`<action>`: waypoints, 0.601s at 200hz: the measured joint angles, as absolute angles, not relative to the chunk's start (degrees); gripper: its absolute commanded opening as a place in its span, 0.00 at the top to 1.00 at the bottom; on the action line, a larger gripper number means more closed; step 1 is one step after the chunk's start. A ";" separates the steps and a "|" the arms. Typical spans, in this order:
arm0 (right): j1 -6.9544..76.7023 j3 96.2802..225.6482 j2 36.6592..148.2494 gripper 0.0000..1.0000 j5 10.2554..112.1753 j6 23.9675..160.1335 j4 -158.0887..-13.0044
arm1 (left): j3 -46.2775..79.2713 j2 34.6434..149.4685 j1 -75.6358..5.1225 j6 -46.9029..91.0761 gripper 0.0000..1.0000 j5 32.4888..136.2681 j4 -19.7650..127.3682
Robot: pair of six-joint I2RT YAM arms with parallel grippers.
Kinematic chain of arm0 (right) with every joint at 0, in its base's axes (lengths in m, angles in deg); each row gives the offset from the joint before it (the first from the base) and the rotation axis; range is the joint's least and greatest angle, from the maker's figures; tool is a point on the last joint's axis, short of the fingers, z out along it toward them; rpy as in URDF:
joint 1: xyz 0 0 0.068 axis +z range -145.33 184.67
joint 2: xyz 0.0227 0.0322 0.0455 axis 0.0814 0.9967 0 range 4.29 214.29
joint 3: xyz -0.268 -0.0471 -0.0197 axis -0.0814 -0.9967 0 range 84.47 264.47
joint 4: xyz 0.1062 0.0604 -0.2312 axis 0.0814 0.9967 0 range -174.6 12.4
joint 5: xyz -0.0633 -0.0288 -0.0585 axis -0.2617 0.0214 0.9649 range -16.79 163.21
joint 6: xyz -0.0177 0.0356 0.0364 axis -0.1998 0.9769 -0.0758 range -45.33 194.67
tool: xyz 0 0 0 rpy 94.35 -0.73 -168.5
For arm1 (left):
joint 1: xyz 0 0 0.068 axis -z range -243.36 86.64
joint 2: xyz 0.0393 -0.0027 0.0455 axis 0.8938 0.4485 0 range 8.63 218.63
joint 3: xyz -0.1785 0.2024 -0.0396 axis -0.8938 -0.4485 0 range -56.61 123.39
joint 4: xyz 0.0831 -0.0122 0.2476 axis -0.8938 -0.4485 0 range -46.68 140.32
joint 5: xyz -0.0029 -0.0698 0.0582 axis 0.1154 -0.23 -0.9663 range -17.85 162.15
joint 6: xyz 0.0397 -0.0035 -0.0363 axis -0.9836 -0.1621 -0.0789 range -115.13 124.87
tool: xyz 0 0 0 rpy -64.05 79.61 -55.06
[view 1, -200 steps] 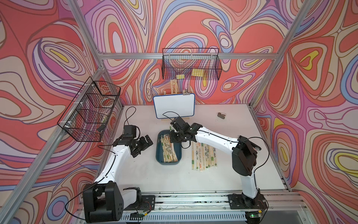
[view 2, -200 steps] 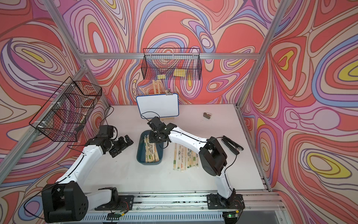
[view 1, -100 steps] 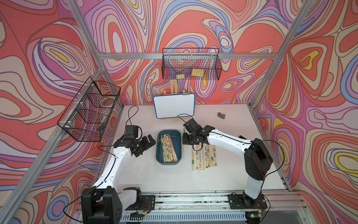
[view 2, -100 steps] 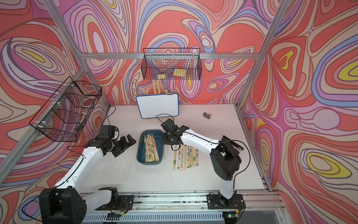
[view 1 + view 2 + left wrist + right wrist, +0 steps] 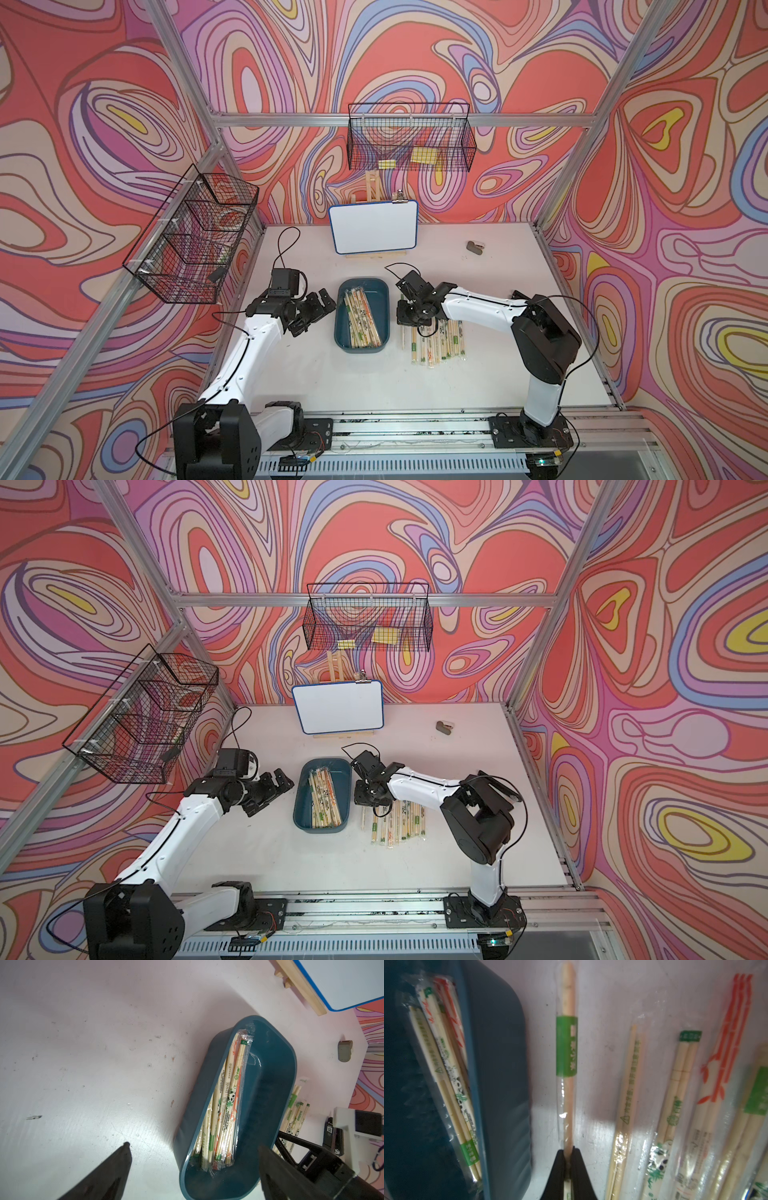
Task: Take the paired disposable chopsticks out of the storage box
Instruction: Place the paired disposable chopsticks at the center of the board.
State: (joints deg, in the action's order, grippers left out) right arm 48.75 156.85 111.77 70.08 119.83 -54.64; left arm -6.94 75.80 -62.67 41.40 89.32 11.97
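Two arms are out over the white table (image 5: 291, 374), and the action is on the right! The right gripper (image 5: 568, 1152) is clamped tight on a single wrapped pair of chopsticks (image 5: 566, 1047), the one with the broad green band, pinching it near one end. In both top views that pair sits close to centre frame, in the gap between the blue box (image 5: 381, 309) and the row of wrapped pairs (image 5: 442, 340) laid side by side on the table to the right of it. Whether its far tip touches the table, I can't tell from here. The gripper itself hangs over the upper end of that row, just beside the box's right wall.

Plenty left in the box: a bundle of chopsticks (image 5: 360, 320) lies lengthwise along its left half, green, red-orange and panda prints showing through the sleeves. The right half of the floor is bare blue. The box sits mid-table, below the small whiteboard (image 5: 373, 226) propped at the back.

Over on the left of the frame, the left gripper (image 5: 314, 316) hovers just beside the box's left wall, jaws spread wide and holding nothing.
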 measured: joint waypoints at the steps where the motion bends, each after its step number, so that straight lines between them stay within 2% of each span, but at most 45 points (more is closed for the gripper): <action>1: 48.75 156.81 111.79 1.00 70.08 119.83 -54.64 | -6.94 75.80 -62.65 41.40 0.00 89.32 11.97; 120: 48.75 154.65 112.41 1.00 70.14 120.45 -54.27 | -7.29 75.78 -62.56 41.97 0.00 89.32 12.06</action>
